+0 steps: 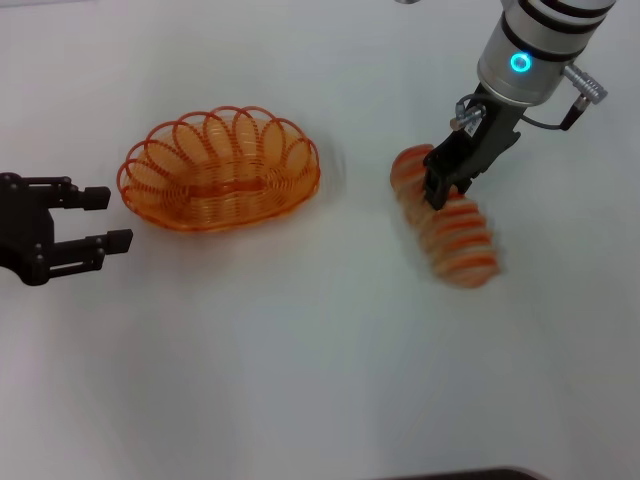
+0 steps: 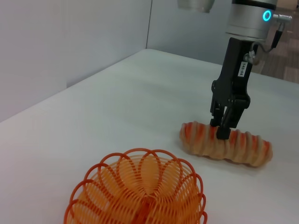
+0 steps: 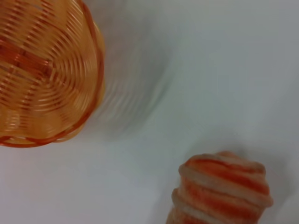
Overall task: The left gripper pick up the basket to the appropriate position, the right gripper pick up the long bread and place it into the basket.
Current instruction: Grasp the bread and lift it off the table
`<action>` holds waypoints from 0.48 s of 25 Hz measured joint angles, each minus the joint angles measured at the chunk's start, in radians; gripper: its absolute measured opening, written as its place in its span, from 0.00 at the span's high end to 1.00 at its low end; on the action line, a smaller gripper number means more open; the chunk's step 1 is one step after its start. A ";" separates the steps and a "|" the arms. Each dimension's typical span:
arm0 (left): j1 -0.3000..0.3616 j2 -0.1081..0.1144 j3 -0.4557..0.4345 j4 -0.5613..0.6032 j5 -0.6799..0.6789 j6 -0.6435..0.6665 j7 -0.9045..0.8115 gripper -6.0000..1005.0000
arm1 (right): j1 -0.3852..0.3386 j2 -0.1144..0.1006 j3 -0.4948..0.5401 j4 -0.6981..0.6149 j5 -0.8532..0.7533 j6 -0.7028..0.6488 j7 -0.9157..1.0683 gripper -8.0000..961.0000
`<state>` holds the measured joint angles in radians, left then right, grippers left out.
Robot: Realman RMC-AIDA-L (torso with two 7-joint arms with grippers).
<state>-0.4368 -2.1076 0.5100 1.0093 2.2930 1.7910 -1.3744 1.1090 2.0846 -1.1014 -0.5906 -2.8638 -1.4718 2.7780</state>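
Note:
The orange wire basket (image 1: 297,163) stands empty on the white table, left of centre. My left gripper (image 1: 118,218) is open just left of the basket, level with its near end and not touching it. The long bread (image 1: 465,245), pale tan with orange-red ridges, lies on the table at the right. My right gripper (image 1: 440,195) comes down from above and is closing across the bread near its far end. The left wrist view shows my right gripper's fingers (image 2: 223,133) closing on the bread (image 2: 243,147), with the basket (image 2: 140,186) in front. The right wrist view shows the basket (image 3: 46,70) and one end of the bread (image 3: 224,186).
The white table (image 1: 300,360) stretches bare between the basket and the bread and toward the near edge. A pale wall (image 2: 70,42) stands behind the table in the left wrist view.

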 joint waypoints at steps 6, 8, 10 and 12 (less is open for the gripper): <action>0.001 0.001 0.001 0.000 0.000 0.001 0.000 0.43 | -0.001 0.000 0.000 0.000 0.000 -0.002 0.000 0.64; 0.002 0.001 0.001 0.000 0.000 0.000 0.000 0.43 | -0.001 0.000 0.000 0.000 0.000 -0.004 0.000 0.66; 0.002 0.001 0.001 0.000 0.000 0.001 0.000 0.43 | -0.002 0.000 0.000 0.000 0.000 -0.006 0.000 0.68; 0.003 0.001 0.000 0.000 0.000 0.000 0.000 0.43 | -0.002 0.000 0.000 0.000 0.000 -0.008 0.000 0.69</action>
<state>-0.4341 -2.1062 0.5105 1.0094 2.2934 1.7915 -1.3745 1.1075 2.0847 -1.1014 -0.5906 -2.8639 -1.4797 2.7781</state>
